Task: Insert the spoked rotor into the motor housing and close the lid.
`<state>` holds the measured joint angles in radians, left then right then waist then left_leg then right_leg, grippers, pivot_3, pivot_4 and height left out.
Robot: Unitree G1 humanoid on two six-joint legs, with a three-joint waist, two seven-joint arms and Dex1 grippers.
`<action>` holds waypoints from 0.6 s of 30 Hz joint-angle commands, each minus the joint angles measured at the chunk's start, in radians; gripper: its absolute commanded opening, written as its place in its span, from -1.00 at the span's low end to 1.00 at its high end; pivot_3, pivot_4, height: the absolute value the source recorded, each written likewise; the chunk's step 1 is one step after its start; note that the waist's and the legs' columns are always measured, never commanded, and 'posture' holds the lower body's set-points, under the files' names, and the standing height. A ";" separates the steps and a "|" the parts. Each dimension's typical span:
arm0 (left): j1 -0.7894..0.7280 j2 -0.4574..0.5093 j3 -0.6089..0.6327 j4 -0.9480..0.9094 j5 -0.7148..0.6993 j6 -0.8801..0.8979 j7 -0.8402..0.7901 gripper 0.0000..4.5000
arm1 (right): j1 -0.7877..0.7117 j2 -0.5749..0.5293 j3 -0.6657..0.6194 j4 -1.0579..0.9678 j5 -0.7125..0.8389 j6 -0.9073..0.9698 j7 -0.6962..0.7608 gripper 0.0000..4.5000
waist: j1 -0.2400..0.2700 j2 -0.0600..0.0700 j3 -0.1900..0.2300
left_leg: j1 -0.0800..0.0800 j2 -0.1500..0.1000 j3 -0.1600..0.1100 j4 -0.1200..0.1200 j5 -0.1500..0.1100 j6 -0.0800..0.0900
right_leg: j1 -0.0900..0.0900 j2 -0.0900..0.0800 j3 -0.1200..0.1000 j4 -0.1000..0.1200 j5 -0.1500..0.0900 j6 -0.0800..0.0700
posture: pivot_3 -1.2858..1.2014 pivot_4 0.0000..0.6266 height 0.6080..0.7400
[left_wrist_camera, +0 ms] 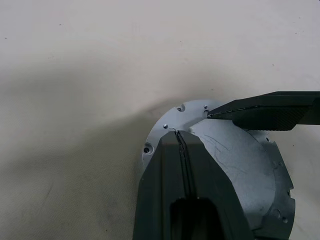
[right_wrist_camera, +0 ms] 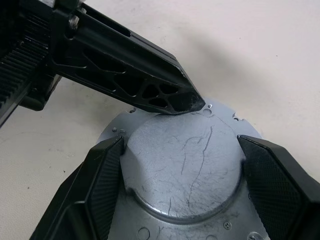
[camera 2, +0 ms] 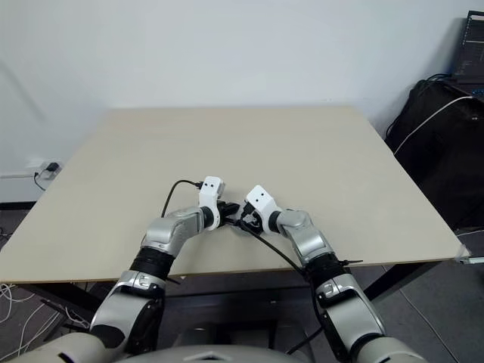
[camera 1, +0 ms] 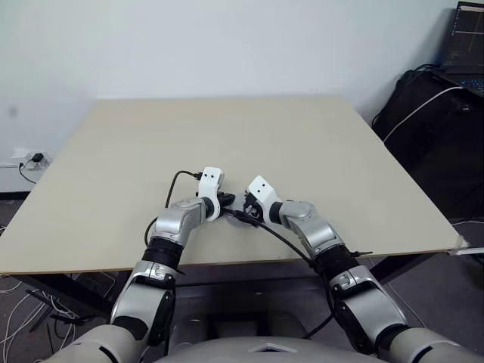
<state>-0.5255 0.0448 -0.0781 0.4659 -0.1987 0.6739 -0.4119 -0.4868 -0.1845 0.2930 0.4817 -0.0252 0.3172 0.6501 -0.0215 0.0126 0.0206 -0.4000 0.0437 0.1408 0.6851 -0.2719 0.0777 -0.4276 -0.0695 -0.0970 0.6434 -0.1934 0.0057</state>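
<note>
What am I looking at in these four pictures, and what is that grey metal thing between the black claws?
It is a two-armed humanoid robot at a beige table. Two pictures look down from cameras in its head; the other two come from a camera on each wrist. The right gripper has its two black fingers spread either side of the raised middle of a round grey metal lid lying on the table. The left gripper, fingers shut, rests its tip on that lid.

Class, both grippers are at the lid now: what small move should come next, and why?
Probably keep still the shut left gripper, whose tip sits near the rim of the lid, while the right gripper, its fingers spread on either side of the raised boss, opens and backs off to the right. Whether the lid is fully seated cannot be told.
</note>
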 commanded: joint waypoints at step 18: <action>0.012 -0.019 -0.041 0.007 0.009 0.038 -0.045 -1.00 | 0.145 -0.177 -0.085 -0.411 0.112 0.151 0.117 0.97 | 0.009 -0.001 0.000 | -0.001 -0.002 0.000 -0.001 -0.003 0.004 | -0.001 -0.008 -0.002 -0.002 -0.001 0.000 | 0.03 -1.00 1.00</action>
<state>-0.5263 0.0392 -0.0864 0.4596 -0.1968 0.6822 -0.4397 -0.3357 -0.3469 0.2425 0.1708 0.0489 0.4541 0.7436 -0.0129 0.0113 0.0208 -0.4010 0.0417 0.1407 0.6842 -0.2747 0.0813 -0.4288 -0.0777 -0.0991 0.6407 -0.1944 0.0063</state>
